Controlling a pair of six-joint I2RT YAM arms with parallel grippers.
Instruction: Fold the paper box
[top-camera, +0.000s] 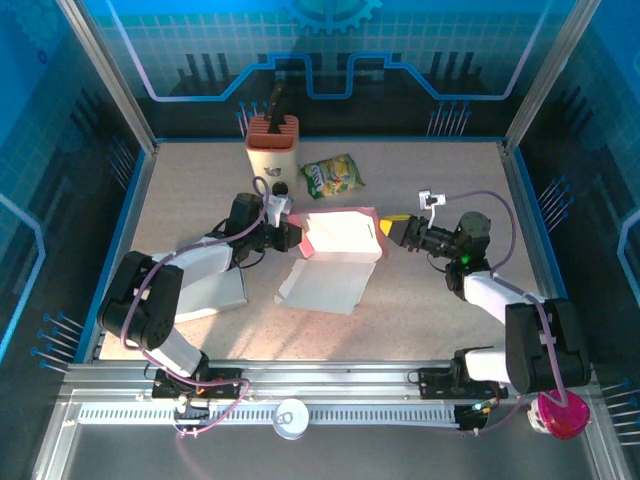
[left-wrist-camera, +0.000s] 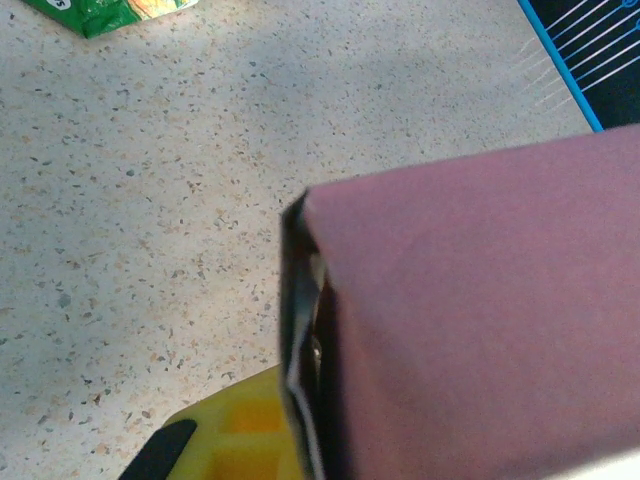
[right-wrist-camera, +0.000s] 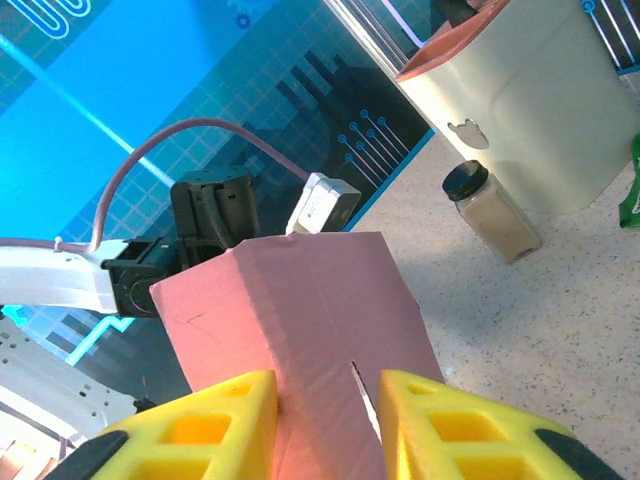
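Left jaws clamp the paper box (top-camera: 340, 235) by its left wall, right jaws are part open just outside its right wall, no grip yet; square both walls gently, you'll crease otherwise.

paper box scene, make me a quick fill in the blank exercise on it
The paper box is ___ in colour.
The right gripper has ___ fingers just outside a box wall.
The snack packet behind the box is ___.
The spice jar has a ___ cap.
Missing words: pink; yellow; green; black.
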